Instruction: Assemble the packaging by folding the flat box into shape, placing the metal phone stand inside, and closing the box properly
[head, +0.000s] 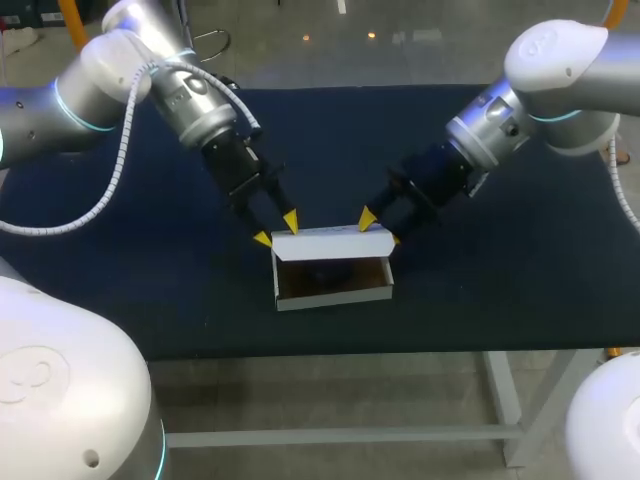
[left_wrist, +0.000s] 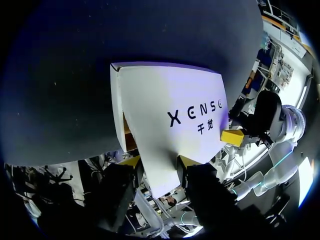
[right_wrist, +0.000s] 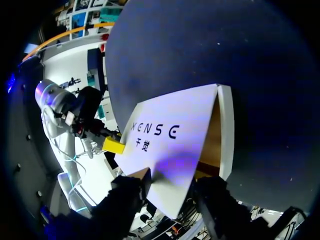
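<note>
The left pincer (left_wrist: 160, 161) pinches one end of the white lid (left_wrist: 160, 95), one tip on the printed face, the other at the side edge. The right pincer (right_wrist: 172, 175) grips the opposite end likewise. Dark lettering crosses the lid. The box (head: 335, 298) sits open on the dark surface (head: 150, 290), lower middle of the head view.

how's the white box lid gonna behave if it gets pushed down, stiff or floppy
The lid looks like thin card hinged on one fold, so it probably swings easily and may bow mid-span. The box seems light and open, so it could slide on the table.
</note>
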